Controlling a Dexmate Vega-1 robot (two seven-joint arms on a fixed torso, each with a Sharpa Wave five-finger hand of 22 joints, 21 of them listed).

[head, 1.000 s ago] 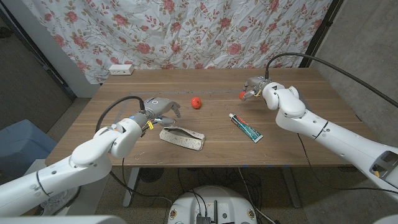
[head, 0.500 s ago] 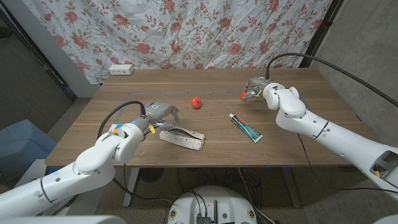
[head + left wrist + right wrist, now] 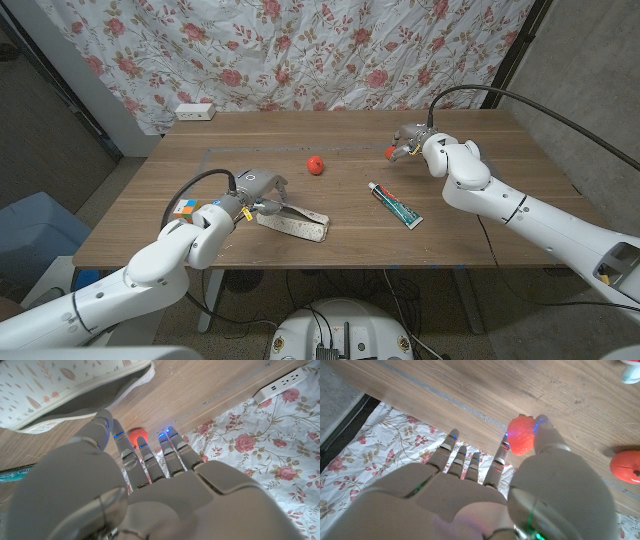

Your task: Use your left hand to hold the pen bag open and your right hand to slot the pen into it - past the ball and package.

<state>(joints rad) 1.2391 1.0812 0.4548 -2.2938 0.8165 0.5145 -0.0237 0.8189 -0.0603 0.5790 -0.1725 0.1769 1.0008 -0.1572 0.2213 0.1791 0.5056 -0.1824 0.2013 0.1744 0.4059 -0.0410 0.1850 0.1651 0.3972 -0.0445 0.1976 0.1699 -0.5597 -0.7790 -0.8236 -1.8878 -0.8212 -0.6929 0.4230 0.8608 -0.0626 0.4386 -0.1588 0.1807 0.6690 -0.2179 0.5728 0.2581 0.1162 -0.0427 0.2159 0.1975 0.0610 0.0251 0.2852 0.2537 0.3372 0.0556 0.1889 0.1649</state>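
The pen bag (image 3: pixel 293 222), white with a leaf print, lies on its side near the table's front edge; its dark open mouth (image 3: pixel 75 406) shows in the left wrist view. My left hand (image 3: pixel 262 190) hovers at the bag's left end with fingers spread and holds nothing. The red ball (image 3: pixel 316 165) sits mid-table, and the tube-like package (image 3: pixel 394 205) lies to its right. At the back right, my right hand (image 3: pixel 408 140) pinches the pen's red strawberry-shaped end (image 3: pixel 521 441) between thumb and a finger; the pen's shaft is hidden.
A white power strip (image 3: pixel 194 112) lies at the table's back left edge, in front of a flowered cloth (image 3: pixel 300 50). Bare wood stretches between the bag and the package.
My left hand has come forward and to the right, ending over the bag's left end. The right hand, ball and package have not moved.
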